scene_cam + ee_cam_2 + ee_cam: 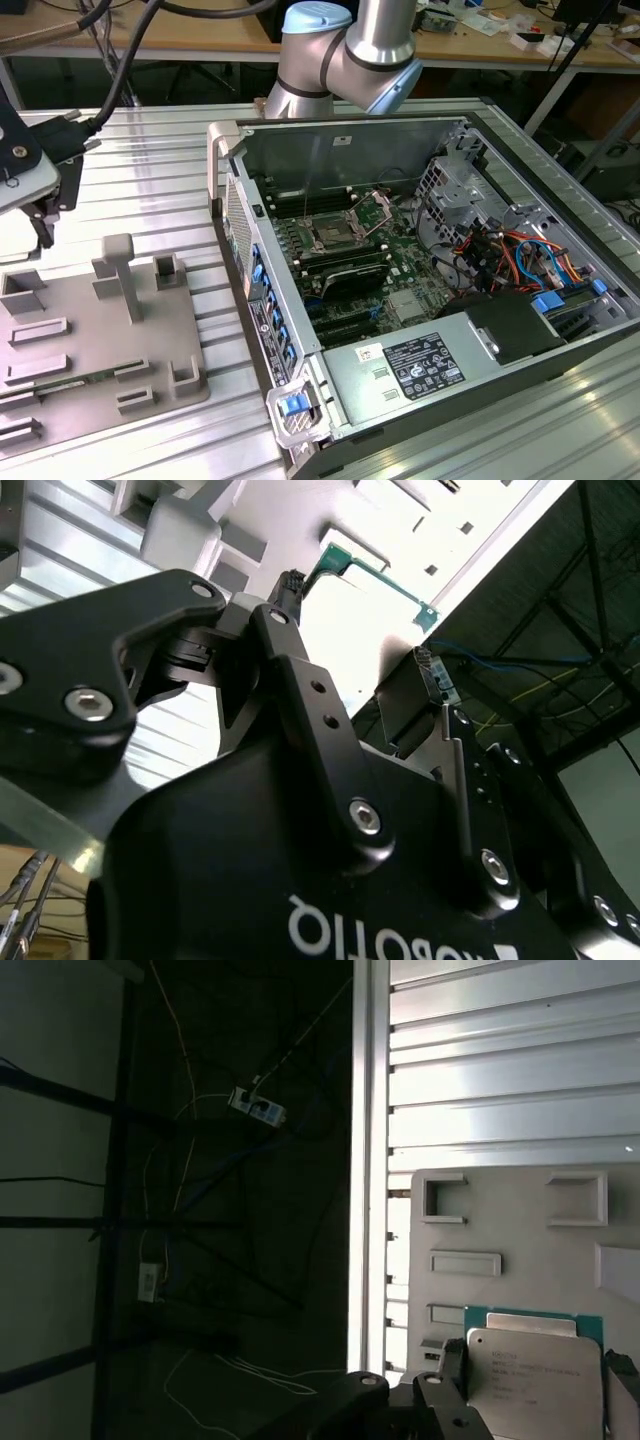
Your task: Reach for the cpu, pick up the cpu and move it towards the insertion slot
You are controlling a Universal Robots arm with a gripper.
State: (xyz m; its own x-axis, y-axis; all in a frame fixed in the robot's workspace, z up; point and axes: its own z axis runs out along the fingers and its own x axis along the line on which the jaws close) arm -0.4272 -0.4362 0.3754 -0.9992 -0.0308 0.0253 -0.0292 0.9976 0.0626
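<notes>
The cpu (pixel 535 1380), silvery on top with a thin green rim, hangs between my fingers (pixel 450 1365) above the grey fixture plate (pixel 500 1220). My gripper (pixel 535 1368) is shut on it, one finger at each side edge. In the second wrist view the cpu's green edge (pixel 375 575) spans the gap between the two fingertips of the gripper (pixel 360 620). In the exterior view the gripper (pixel 42 215) hovers at the far left, well above the plate. The insertion slot (pixel 330 238), a dark square socket with a metal frame, sits on the green board inside the open computer case, near the exterior view's middle.
The grey fixture plate (pixel 100 340) carries raised blocks and a tall post (pixel 125 275). The case's side wall (pixel 240 260) stands between plate and socket. Cables and a drive cage (pixel 500 250) crowd the case's right part. The table edge (pixel 370 1160) drops to a dark floor with cables.
</notes>
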